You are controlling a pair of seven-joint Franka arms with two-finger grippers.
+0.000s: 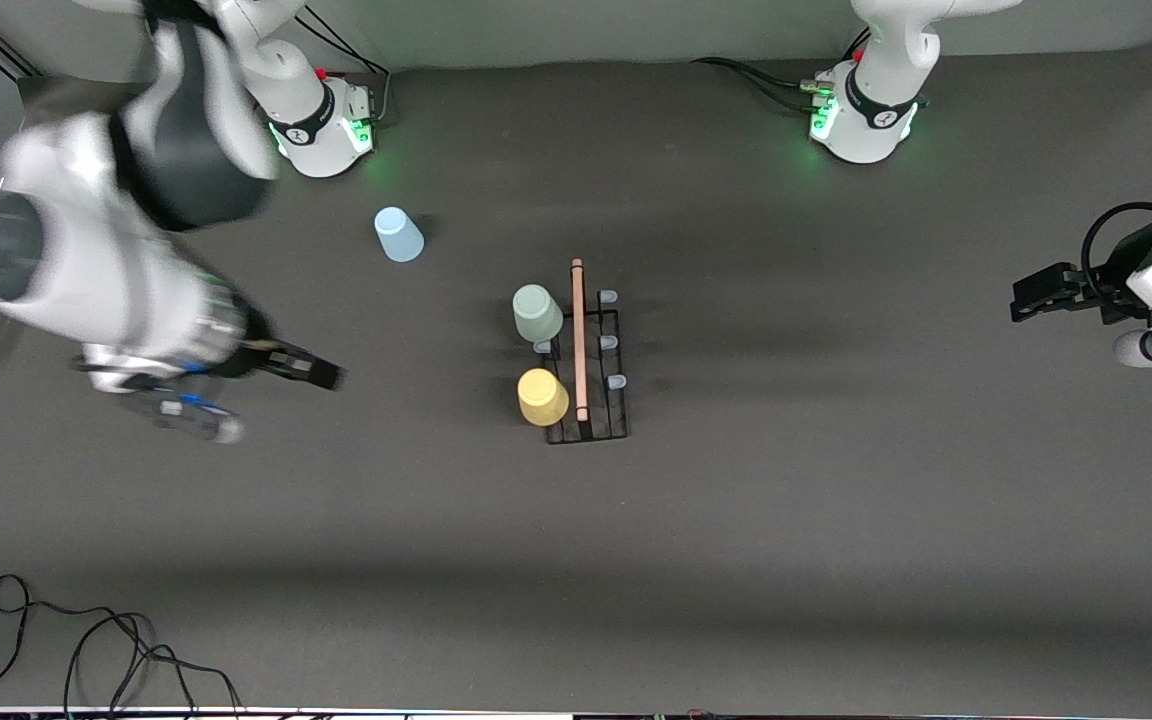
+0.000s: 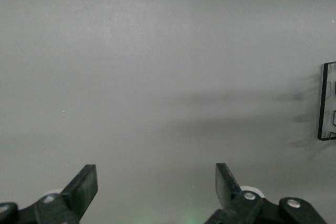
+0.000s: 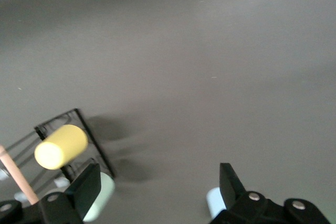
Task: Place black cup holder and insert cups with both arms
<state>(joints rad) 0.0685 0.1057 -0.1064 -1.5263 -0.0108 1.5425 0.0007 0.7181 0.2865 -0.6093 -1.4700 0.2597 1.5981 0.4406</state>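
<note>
The black cup holder [image 1: 604, 400] stands mid-table with its wooden handle [image 1: 579, 340] on top. On its pegs toward the right arm's end sit a mint green cup [image 1: 537, 312] and a yellow cup [image 1: 543, 396]. A light blue cup [image 1: 398, 234] stands on the table, farther from the front camera, near the right arm's base. My right gripper [image 1: 321, 375] is open over the table beside the rack. Its wrist view shows the yellow cup [image 3: 60, 146], the mint cup [image 3: 102, 195] and the blue cup [image 3: 213, 203]. At its own end of the table, my left gripper [image 1: 1026, 298] waits, open and holding nothing.
Bare pale-tipped pegs [image 1: 608, 342] line the holder's side toward the left arm. Loose cables [image 1: 86, 640] lie at the table's front corner on the right arm's end. The holder's black wire frame shows at the edge of the left wrist view.
</note>
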